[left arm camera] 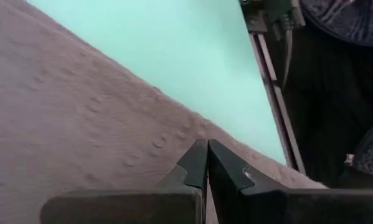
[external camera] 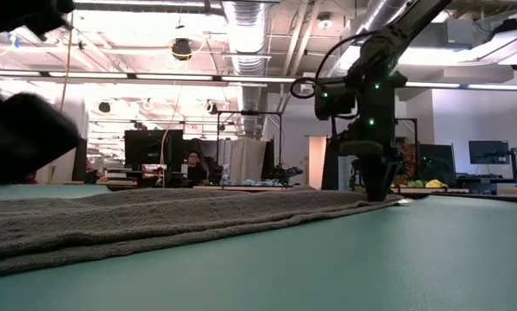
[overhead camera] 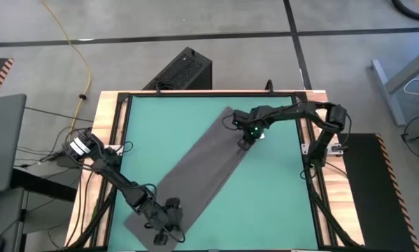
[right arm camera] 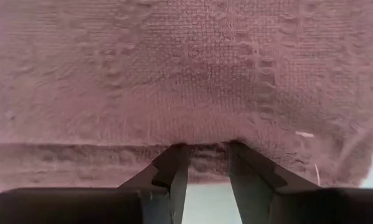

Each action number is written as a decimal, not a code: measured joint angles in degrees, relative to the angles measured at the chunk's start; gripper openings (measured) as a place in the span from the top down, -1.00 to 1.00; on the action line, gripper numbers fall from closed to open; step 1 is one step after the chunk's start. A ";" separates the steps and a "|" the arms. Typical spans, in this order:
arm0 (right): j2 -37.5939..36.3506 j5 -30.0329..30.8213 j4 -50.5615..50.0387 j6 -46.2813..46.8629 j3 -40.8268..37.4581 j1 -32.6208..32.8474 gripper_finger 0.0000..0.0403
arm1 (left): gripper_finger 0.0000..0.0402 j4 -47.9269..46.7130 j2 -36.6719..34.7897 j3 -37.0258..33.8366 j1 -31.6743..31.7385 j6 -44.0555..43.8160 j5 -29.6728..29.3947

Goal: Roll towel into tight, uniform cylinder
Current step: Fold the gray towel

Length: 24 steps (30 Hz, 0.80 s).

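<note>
One towel (overhead camera: 195, 175) – dark grey, long rectangle, lying flat and diagonal across the green desk (overhead camera: 286, 203), running from the near-left corner up toward the far-right middle. No roll formed in it yet.

Two arms, two tools. Right tool (overhead camera: 247, 140) sits at the towel's far end; in the right wrist view its fingers (right arm camera: 172, 171) are slightly apart with the hemmed edge of the towel (right arm camera: 186, 87) between them – not yet pinching that edge. In the low view the right tool (external camera: 381, 192) points straight down onto the towel (external camera: 154, 216) end.

Left tool (overhead camera: 161, 231) is at the towel's near-left end, over the cloth. In the left wrist view its fingers (left arm camera: 198, 168) are pressed together, tips against the towel (left arm camera: 80, 137) surface; can't tell if any fabric is caught between them.
</note>
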 joint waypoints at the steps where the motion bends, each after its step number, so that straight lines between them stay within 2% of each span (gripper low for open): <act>1: 0.46 0.03 0.52 0.00 -0.27 -0.30 0.32 | 1.00 0.30 0.79 0.00 -0.22 -0.69 0.44; 5: 2.80 -0.06 1.00 -0.13 -0.42 -1.47 0.32 | 1.00 5.03 3.66 -0.02 -0.29 -4.75 5.35; 9: 3.05 -0.04 0.38 -0.54 -0.44 -2.10 0.32 | 1.00 5.11 4.08 0.02 -0.20 -7.61 9.70; 15: -0.90 -0.24 -0.49 -1.00 -0.72 -2.45 0.32 | 1.00 5.12 3.67 0.07 -0.22 -8.79 14.99; 21: -8.93 -0.36 -1.19 0.14 -0.71 -2.46 0.32 | 1.00 4.78 0.27 -0.02 -0.39 -6.23 16.36; 24: -9.61 -0.51 -0.81 1.67 -0.77 -1.94 0.32 | 1.00 4.78 -1.81 -0.02 -0.35 -2.77 13.33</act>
